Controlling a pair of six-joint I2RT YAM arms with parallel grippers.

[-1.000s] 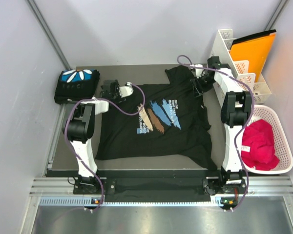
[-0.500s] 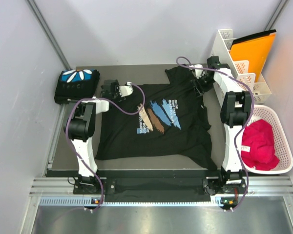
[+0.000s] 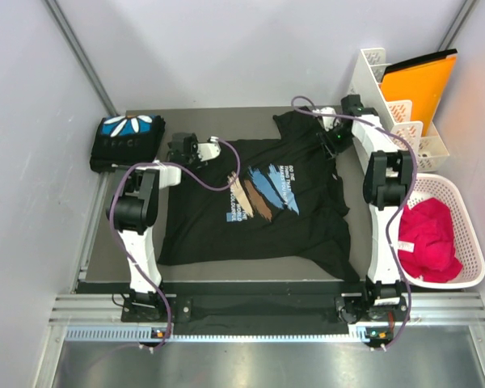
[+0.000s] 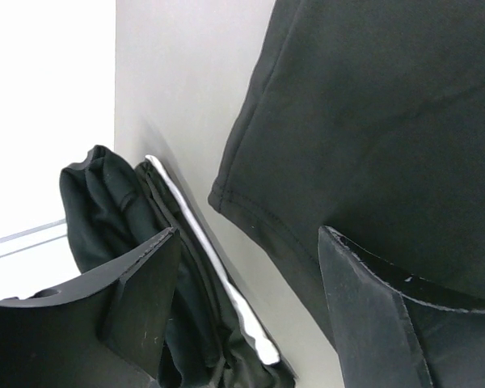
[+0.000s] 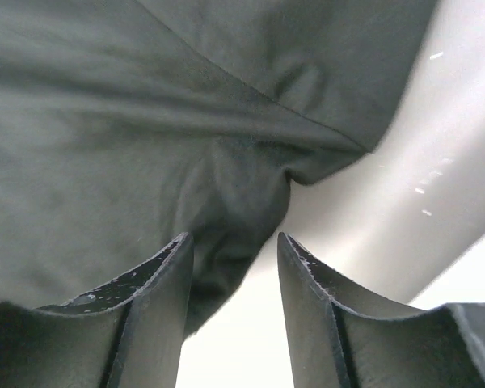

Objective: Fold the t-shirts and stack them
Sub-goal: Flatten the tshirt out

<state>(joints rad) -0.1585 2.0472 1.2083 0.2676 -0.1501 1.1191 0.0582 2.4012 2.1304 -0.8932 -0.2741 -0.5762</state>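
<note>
left gripper (image 4: 246,234): gaping, straddling far-left hem of black brush-print cloth t-shirt (image 3: 259,222) | right gripper (image 5: 234,238): gaping, straddling its far-right fold

Free room: bare table (image 3: 242,120) strip along the far edge, between the folded t-shirt (image 3: 128,139) at far left and the far corner of the spread t-shirt (image 3: 259,214). A narrow bare lane between those two shirts, straddled by the wide-fingered left gripper (image 3: 178,150)

Obstacles: white rack (image 3: 398,109) with orange folder (image 3: 420,85), far right. Basket (image 3: 461,202) holding red cloth (image 3: 428,238), right. Right arm (image 3: 384,186) along the spread shirt's right edge. Side walls (image 3: 32,162) hemming both sides
</note>
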